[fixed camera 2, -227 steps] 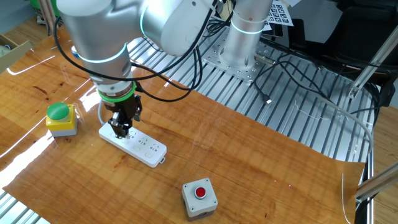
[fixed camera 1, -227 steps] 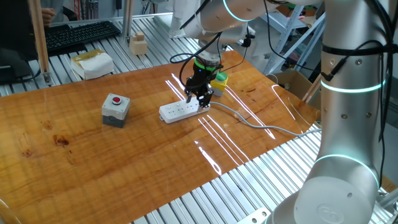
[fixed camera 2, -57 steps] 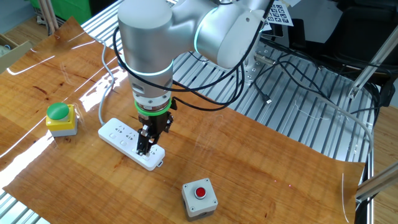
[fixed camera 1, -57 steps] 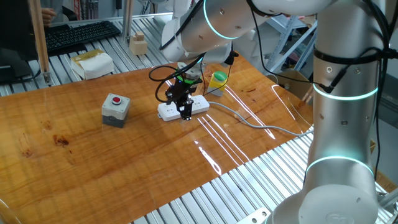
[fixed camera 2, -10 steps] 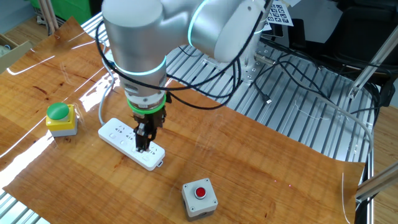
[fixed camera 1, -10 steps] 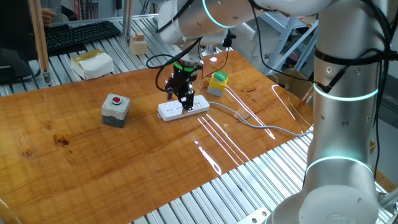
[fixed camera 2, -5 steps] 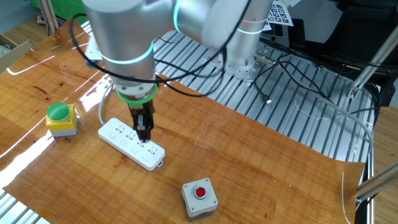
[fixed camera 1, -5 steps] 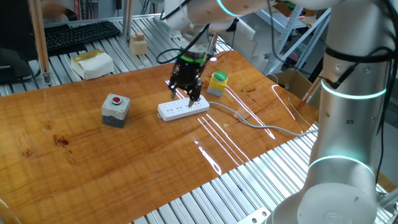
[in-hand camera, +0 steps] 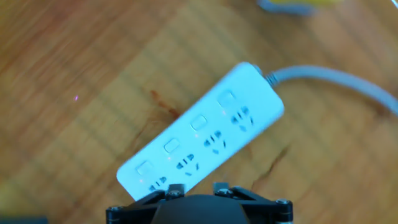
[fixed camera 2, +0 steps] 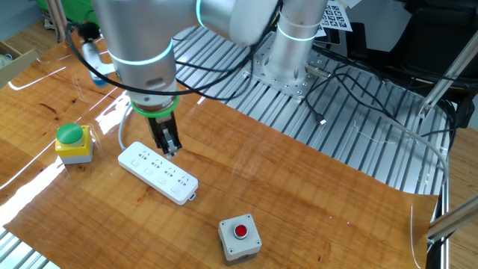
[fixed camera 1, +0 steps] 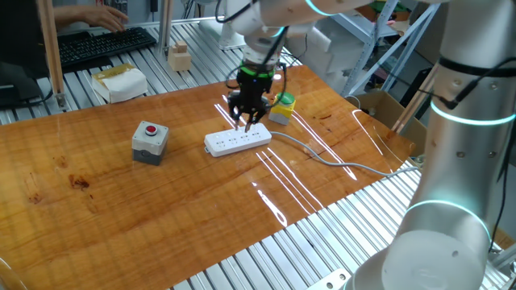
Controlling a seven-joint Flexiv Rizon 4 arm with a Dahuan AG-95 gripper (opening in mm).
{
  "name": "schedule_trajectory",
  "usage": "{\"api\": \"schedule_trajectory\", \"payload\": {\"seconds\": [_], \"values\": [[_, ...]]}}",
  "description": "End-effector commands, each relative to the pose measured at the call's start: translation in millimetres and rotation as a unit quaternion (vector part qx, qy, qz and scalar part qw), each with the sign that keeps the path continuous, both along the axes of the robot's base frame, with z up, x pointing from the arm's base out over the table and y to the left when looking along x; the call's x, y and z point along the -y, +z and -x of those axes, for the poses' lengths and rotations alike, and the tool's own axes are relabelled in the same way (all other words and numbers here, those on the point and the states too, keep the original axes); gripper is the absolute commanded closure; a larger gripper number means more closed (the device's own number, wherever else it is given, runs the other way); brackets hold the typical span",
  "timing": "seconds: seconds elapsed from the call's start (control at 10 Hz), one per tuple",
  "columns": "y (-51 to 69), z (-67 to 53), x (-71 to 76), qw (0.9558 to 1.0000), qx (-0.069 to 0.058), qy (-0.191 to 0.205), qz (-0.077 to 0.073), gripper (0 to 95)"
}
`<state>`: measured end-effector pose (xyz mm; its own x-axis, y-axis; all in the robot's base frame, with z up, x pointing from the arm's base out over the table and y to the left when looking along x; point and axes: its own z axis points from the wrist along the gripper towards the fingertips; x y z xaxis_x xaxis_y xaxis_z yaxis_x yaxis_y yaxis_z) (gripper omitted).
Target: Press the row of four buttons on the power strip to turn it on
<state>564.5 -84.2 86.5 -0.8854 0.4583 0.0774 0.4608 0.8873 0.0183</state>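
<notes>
Below the raised gripper (fixed camera 2: pixel 170 149), power strip (fixed camera 2: pixel 158 172), untouched

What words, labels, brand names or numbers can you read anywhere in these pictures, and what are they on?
None can be read.
The power strip: no brand or lettering shows, only socket holes and four blank buttons.
The grey box with the red button: no legible label.
The yellow box with the green button: no legible label.
Black-and-white marker sheets behind the arm: patterns, no readable words.
</notes>
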Motion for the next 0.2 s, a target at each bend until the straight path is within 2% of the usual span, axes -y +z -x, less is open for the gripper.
{"api": "schedule_trajectory", "payload": {"seconds": [0.1,0.2], "values": [[-1.0,-3.4,26.8,0.9850,0.019,0.171,-0.013,95.0],[-1.0,-3.3,29.3,0.9830,0.019,0.182,-0.013,95.0]]}}
